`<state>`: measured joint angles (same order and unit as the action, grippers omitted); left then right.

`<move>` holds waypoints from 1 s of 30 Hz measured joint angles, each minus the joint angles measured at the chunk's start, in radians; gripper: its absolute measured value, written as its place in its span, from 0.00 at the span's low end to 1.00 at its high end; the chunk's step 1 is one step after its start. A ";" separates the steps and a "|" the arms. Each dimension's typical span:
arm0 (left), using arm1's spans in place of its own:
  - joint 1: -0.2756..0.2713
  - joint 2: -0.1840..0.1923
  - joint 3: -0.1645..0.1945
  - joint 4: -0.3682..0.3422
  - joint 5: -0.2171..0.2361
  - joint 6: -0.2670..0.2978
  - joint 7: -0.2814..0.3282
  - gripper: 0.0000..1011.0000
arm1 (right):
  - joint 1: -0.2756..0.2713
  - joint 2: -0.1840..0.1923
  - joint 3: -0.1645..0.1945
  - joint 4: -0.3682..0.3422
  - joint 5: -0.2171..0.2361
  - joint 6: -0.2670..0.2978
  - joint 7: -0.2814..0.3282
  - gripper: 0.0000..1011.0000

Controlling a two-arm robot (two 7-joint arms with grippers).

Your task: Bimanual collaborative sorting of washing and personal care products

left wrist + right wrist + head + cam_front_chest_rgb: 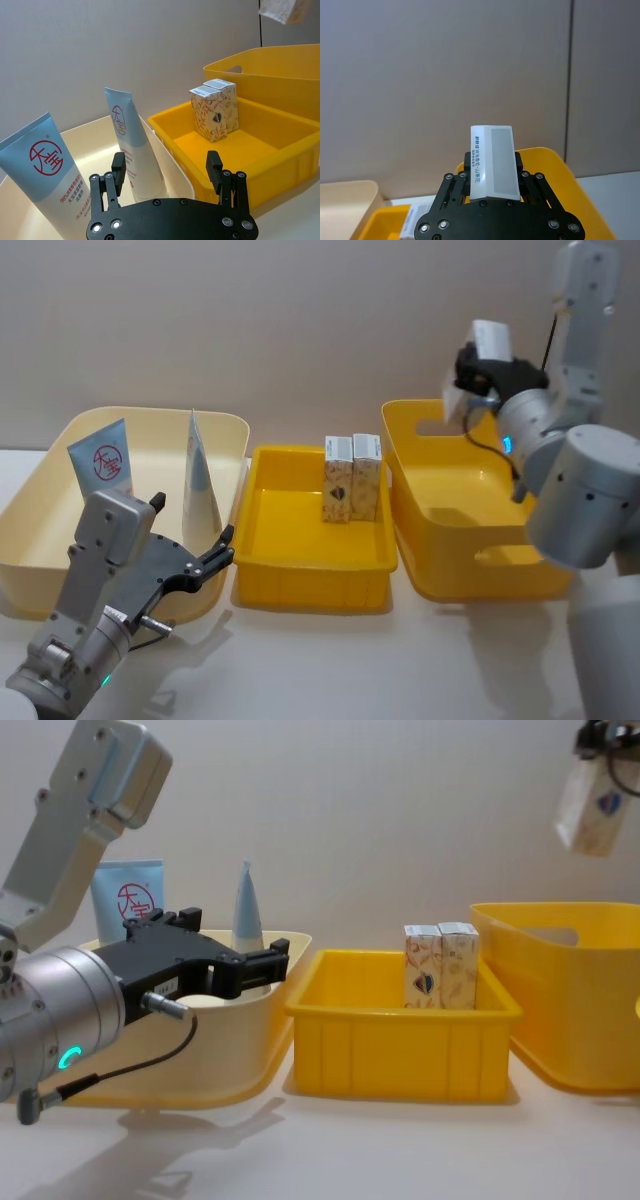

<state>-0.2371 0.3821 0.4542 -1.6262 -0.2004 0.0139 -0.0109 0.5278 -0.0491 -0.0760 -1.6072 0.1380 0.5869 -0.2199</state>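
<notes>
While high over the deep yellow tub (440, 550), right claw (478, 368) tight on a carton (492, 160); left claw (166, 161) agape by cream tub (232, 430).

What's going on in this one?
The right gripper holds a small cream patterned carton in the air above the deep yellow plastic tub. The left gripper hangs open at the cream plastic tub, where two pale blue squeeze tubes stand. Two more cartons stand side by side in the shallow yellow tray between the tubs.
</notes>
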 joint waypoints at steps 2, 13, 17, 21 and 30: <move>0.000 0.000 0.000 0.000 0.000 0.000 0.000 0.99 | 0.007 0.005 0.021 0.006 -0.001 -0.002 -0.012 0.40; 0.000 0.000 0.000 0.000 0.000 0.000 0.000 0.99 | 0.042 0.040 0.091 0.061 -0.020 0.038 -0.044 0.40; 0.000 0.000 0.000 0.000 0.000 0.000 0.000 0.99 | 0.055 0.060 0.108 0.092 -0.030 0.061 -0.047 0.40; 0.000 0.000 0.000 0.000 0.000 0.000 0.000 0.99 | 0.062 0.070 0.118 0.109 -0.036 0.074 -0.048 0.40; 0.000 0.000 0.000 0.000 0.000 0.000 0.000 0.99 | 0.060 0.065 0.123 0.103 -0.037 0.062 -0.034 0.40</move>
<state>-0.2372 0.3821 0.4542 -1.6262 -0.2004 0.0139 -0.0109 0.5874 0.0154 0.0468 -1.5041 0.1010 0.6487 -0.2540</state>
